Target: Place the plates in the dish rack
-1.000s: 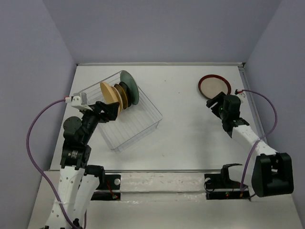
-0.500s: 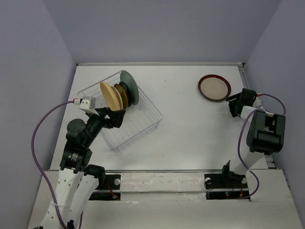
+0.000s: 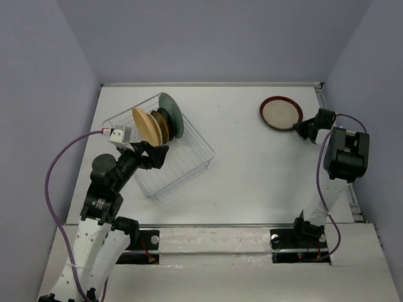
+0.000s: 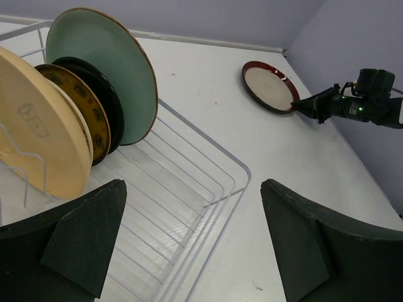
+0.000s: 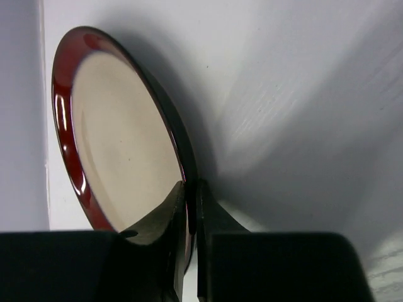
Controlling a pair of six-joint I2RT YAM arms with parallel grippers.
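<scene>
Five racked plates, one red-rimmed plate

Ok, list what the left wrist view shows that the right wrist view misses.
Left wrist only: the white wire dish rack holding upright plates, a mint-green round plate among them, and the open left claw. Right wrist only: fingers closed across the rim. Both: the red-rimmed beige round plate on the white table, right claw at its edge.

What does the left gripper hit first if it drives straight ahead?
Likely the dish rack: its wire side sits between the open fingers of the left gripper. The plates stand left of that line. Height is unclear, so it might clear the rim.
</scene>
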